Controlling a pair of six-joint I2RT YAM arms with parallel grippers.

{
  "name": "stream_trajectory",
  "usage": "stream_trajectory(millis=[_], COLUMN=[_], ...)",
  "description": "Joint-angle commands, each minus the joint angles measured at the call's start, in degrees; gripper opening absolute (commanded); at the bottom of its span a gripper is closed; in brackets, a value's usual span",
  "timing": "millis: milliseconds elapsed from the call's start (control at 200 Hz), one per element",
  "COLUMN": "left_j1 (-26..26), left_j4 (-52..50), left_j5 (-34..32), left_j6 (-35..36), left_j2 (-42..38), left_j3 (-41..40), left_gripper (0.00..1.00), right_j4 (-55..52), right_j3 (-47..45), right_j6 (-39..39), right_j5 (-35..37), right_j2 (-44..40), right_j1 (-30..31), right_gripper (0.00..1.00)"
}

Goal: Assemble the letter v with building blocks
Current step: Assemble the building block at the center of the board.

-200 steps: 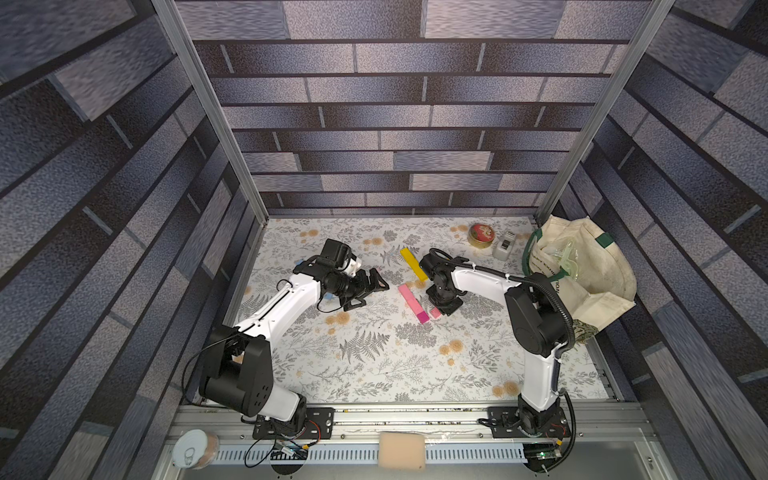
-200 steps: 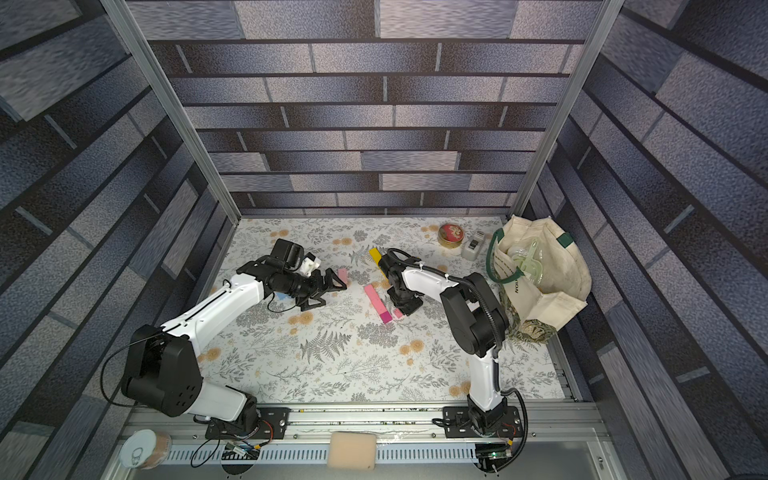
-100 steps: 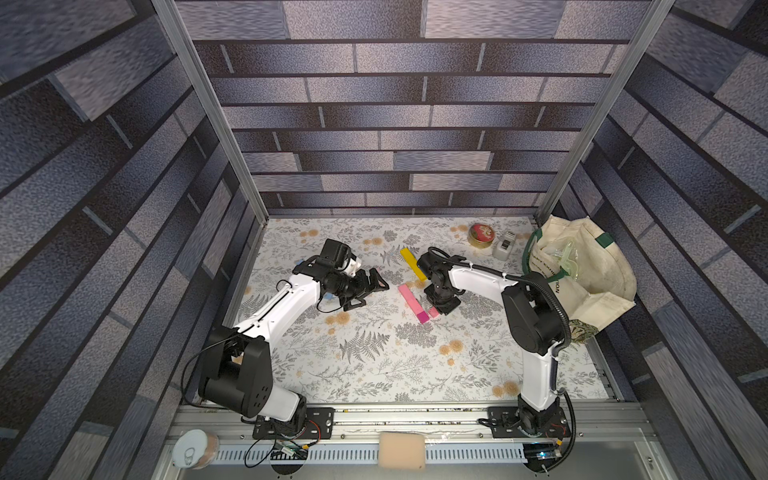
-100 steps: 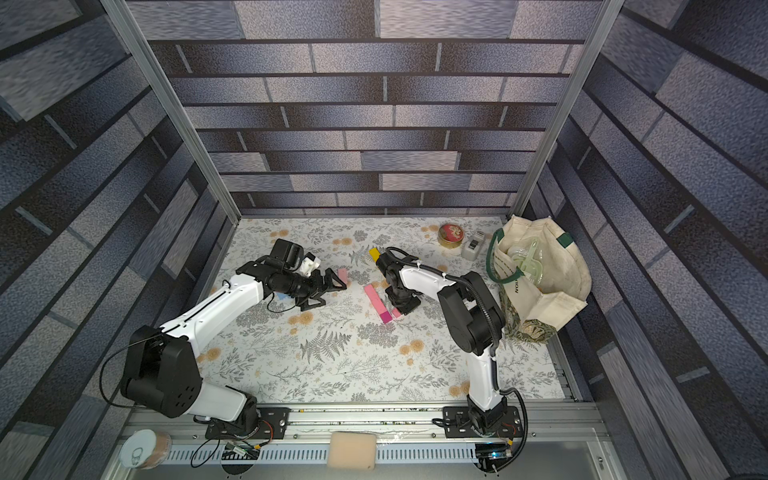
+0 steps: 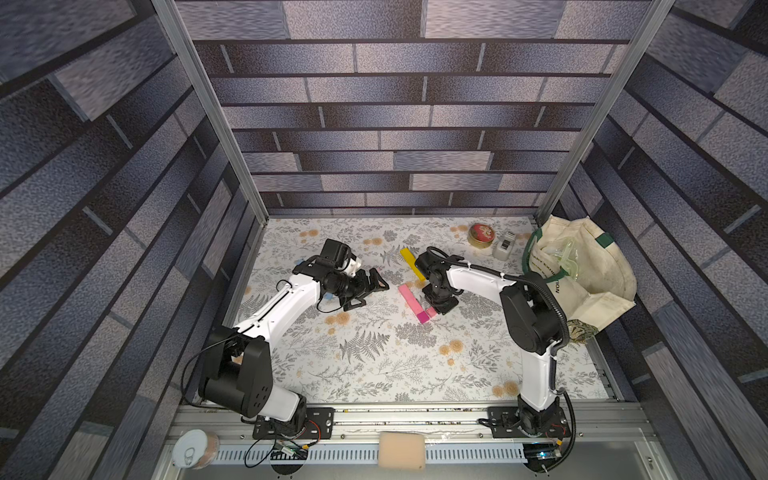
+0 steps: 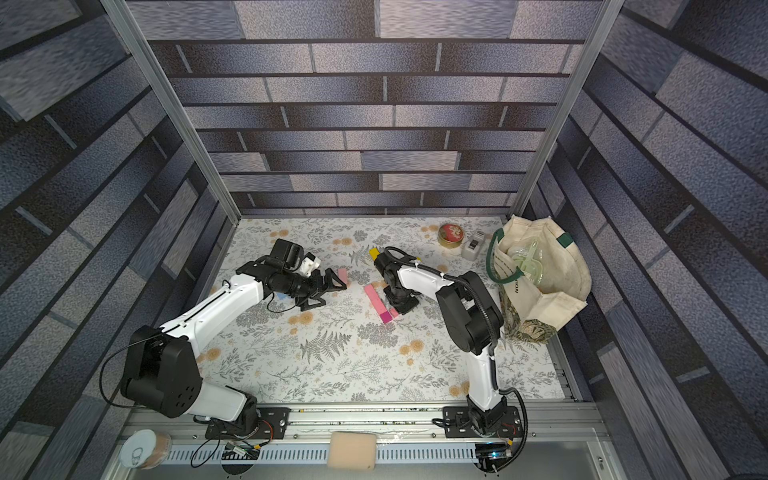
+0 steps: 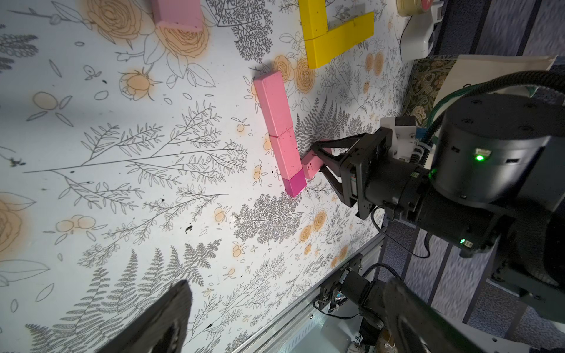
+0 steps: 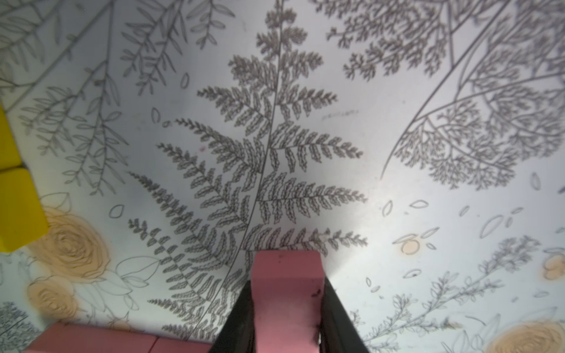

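clerk: item one, held pink brick (image 8: 287, 293): clamped between the black fingers (image 8: 241, 308) of the right gripper (image 7: 316, 162), down at the floral table cover (image 5: 374, 365), its end just beside the magenta cube (image 7: 295, 186).
checker: touching the cube?
clerk: cannot tell. the cube closes a row of two pink bricks (image 7: 279, 128) laid end to end near the middle of the table. yellow bricks (image 7: 318, 45), two, meet in an angle beyond the row, toward the back wall.
checker: hidden or cut off?
clerk: in both top views the right arm (image 5: 478, 278) covers most of the held brick and the yellow pair's near end. a lone pink brick (image 6: 342, 274) lies just beside the left gripper (image 6: 328, 293); the left wrist view cuts it off. a light blue brick (image 5: 328, 296) peeks from under the left arm (image 5: 282, 303).
checker: left gripper?
clerk: jaws spread wide, nothing between them.
checker: against a second ago?
clerk: right arm's elbow a shade nearer the middle, held brick slightly nearer the magenta cube; other bricks and left arm unchanged.
checker: surroundings?
clerk: round red-and-gold tin (image 5: 481, 236) and small white-grey box (image 5: 505, 246) at the back right, cloth bag (image 5: 590, 282) beside them, sponge (image 5: 402, 451) and a can (image 5: 193, 449) at the front edge.
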Motion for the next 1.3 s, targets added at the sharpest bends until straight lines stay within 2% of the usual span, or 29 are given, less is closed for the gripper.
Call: stream_trajectory(millis=[0, 456, 1293], left_j1=[0.52, 0.53, 0.51], left_j4=[-0.01, -0.03, -0.21], left_j5=[0.89, 1.04, 0.8], left_j6=[-0.29, -0.32, -0.23], left_j2=[-1.93, -2.03, -2.2], left_j3=[-0.58, -0.58, -0.58], left_gripper=[1.0, 1.0, 1.0], right_j4=[1.51, 0.65, 0.12], right_j3=[-1.55, -2.23, -4.15], right_j6=[1.74, 2.35, 2.7], right_j5=[-4.98, -4.61, -4.13], right_j2=[4.8, 4.44, 3.39], right_j1=[1.42, 1.57, 2.06], right_gripper=[0.26, 0.27, 0.36])
